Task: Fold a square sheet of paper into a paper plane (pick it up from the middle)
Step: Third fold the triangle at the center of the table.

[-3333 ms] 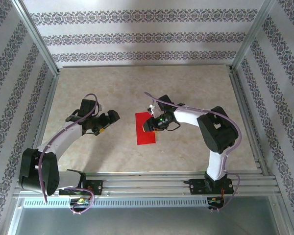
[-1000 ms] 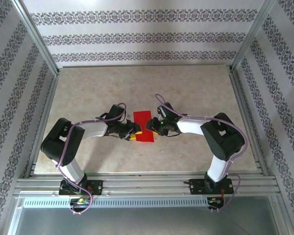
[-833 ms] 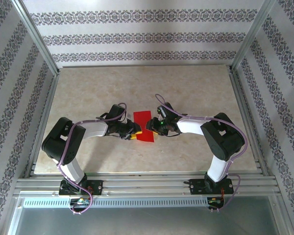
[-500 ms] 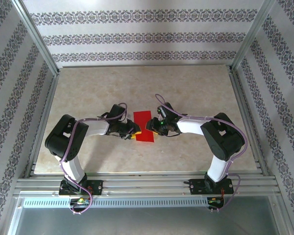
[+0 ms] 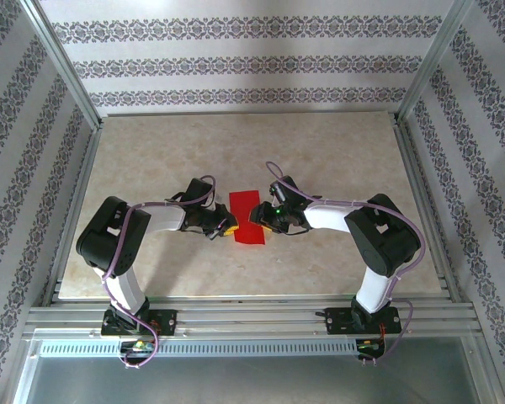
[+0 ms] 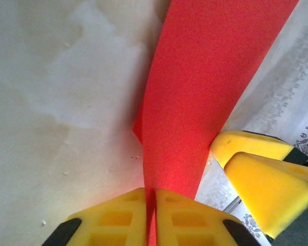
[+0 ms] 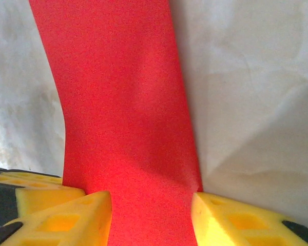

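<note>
Left claw point(image 6: 150, 200) clamped on red sheet point(image 6: 205, 92), right claw point(image 7: 149, 210) spread — fingers astride the sheet, beige table point(image 7: 246, 77) beneath

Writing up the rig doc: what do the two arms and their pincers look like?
Both arms: white tubular links, chunky black joint housings, a lilac cable looped loosely along each, left arm and right arm alike. Left pincer and right pincer: blocky yellow fingers with recessed pockets, on black mounts. Small green light at the right wrist.
</note>
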`<state>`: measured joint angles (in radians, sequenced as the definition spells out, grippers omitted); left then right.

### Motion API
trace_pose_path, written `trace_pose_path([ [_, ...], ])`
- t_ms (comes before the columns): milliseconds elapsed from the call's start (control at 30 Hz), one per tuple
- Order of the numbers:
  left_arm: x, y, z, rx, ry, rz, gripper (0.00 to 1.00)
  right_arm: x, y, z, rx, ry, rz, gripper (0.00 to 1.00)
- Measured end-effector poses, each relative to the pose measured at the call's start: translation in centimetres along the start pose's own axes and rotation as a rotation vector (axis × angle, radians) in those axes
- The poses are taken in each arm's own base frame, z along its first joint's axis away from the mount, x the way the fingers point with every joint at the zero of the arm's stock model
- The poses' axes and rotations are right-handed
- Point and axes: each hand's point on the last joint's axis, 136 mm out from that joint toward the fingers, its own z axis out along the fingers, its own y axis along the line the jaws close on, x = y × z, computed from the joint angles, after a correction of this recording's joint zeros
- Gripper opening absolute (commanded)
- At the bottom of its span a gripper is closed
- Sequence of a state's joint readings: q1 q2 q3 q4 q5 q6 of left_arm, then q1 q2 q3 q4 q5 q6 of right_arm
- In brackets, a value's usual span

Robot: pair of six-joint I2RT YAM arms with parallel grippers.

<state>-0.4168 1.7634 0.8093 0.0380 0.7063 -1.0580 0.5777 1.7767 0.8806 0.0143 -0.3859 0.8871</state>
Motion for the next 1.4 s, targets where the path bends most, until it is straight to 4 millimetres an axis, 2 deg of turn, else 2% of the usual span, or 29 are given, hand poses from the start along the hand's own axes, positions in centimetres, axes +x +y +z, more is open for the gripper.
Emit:
trace_pose_path([
  [100, 0.0, -0.2, -0.1, 0.004, -0.002, -0.025, 0.05, -0.7, 0.3, -0.9, -0.007, -0.025, -0.059, 0.63],
  [233, 0.0, -0.7, -0.6, 0.019, -0.014, -0.065, 0.03, -2.5, 1.7, -4.1, -0.033, -0.116, -0.214, 0.77],
  [367, 0.0, -1.0, -0.9, 0.027, -0.022, -0.099, 0.02, -3.6, 4.5, -7.8, -0.069, -0.244, -0.442, 0.80],
  [467, 0.0, -1.0, -1.0, 0.029, -0.025, -0.120, 0.02, -2.4, 6.0, -9.3, -0.066, -0.309, -0.666, 0.79],
  [533, 0.0, -1.1, -1.0, 0.030, -0.026, -0.129, 0.02, -0.8, 6.3, -9.0, -0.057, -0.311, -0.797, 0.76],
  [767, 0.1, -1.1, -1.0, 0.030, -0.025, -0.151, 0.02, 4.5, 5.2, -6.0, -0.024, -0.219, -1.152, 0.78],
  [867, 0.1, -1.1, -1.0, 0.030, -0.025, -0.154, 0.02, 6.1, 5.4, -4.7, -0.016, -0.192, -1.268, 0.77],
  [1000, 0.1, -1.1, -1.0, 0.030, -0.025, -0.157, 0.01, 7.7, 4.7, -2.4, 0.022, -0.134, -1.371, 0.69],
  [1067, 0.1, -1.1, -1.0, 0.030, -0.025, -0.158, 0.01, 8.0, 4.2, -1.5, 0.048, -0.111, -1.403, 0.62],
  [1167, 0.1, -1.1, -1.0, 0.030, -0.025, -0.158, 0.01, 7.3, 3.8, -0.8, 0.094, -0.116, -1.419, 0.56],
  [1400, 0.1, -1.1, -1.0, 0.030, -0.025, -0.160, 0.01, 5.8, 4.4, -0.3, 0.136, -0.180, -1.430, 0.42],
])
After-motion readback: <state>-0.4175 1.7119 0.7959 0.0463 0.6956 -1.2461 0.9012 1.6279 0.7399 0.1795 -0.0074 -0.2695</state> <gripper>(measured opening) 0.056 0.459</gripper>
